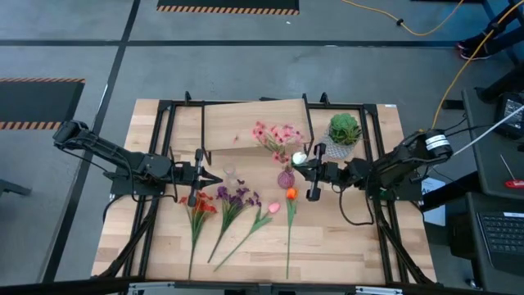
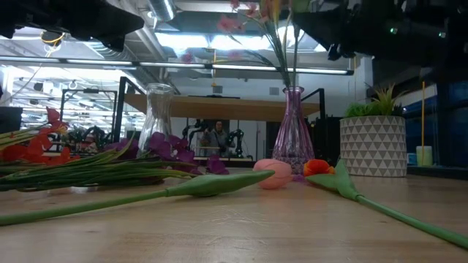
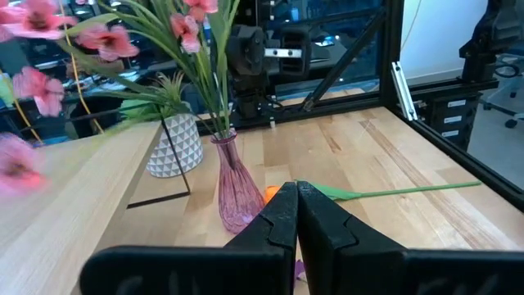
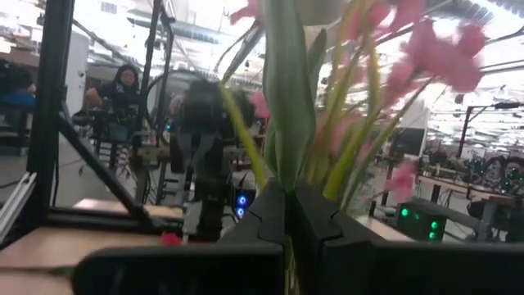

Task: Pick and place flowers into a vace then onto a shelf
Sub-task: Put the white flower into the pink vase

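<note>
My right gripper [image 1: 301, 166] is shut on a white-blossomed flower [image 1: 299, 156] just above the purple glass vase [image 1: 285, 179], which stands on the table with pink flowers [image 1: 278, 133] in it. My left gripper [image 1: 218, 177] hovers shut and holds nothing, beside a clear glass vase [image 1: 229, 170]. Red [image 1: 201, 205], purple [image 1: 237, 197], pink [image 1: 273, 208] and orange [image 1: 291, 194] flowers lie flat on the table, stems toward the near edge. The shelf [image 1: 246, 121] stands at the far side. My right gripper pinches the white flower's green stem [image 4: 286, 156] between its two fingers, a short way below the blossom. The fingers come nearly level from the table's right side and lie across the stem. The flower is held upright among the pink flowers; its lower end is hidden.
A round green plant in a white patterned pot [image 1: 344, 133] stands at the far right, close behind my right gripper. Black frame bars [image 1: 164, 147] run along both sides of the table. The near half of the tabletop [image 1: 352, 246] right of the stems is bare wood.
</note>
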Available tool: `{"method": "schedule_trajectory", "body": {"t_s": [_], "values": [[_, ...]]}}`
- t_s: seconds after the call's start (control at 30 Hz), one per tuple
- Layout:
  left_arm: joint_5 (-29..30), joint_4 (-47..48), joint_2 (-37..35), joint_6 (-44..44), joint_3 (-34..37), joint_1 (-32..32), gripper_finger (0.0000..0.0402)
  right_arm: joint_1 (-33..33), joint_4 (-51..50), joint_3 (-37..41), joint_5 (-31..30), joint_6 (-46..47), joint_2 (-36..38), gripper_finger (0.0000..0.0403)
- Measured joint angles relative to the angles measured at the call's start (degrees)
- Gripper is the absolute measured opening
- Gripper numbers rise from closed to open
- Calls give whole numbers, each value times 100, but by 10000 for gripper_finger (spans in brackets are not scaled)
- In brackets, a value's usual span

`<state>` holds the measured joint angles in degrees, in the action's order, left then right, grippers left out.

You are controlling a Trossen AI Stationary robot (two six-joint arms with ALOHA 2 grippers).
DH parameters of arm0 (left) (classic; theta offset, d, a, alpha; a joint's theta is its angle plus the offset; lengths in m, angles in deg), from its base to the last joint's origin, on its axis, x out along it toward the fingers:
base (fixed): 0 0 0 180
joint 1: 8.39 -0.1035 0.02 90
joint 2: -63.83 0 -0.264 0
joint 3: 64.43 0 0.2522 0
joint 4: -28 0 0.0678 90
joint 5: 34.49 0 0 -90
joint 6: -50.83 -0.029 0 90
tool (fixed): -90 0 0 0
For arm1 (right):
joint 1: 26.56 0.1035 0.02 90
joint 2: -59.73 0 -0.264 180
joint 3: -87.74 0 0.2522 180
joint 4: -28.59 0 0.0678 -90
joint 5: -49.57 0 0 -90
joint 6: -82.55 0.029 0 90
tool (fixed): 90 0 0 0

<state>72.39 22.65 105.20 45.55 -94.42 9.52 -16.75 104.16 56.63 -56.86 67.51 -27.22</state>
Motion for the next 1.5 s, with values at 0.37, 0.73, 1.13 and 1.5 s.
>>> {"method": "schedule_trajectory", "body": {"t_s": [0.37,0.73,1.13,1.5], "values": [[0,0,0,0,0,-1,4,2,77,0,-192,-9,-479,0],[0,0,0,0,-1,-1,4,-114,25,0,-197,-26,-710,14],[0,0,0,0,-1,-1,4,-111,-86,0,-728,-49,-707,49],[0,2,0,0,-1,-1,4,65,-430,0,-898,112,-377,78]]}}
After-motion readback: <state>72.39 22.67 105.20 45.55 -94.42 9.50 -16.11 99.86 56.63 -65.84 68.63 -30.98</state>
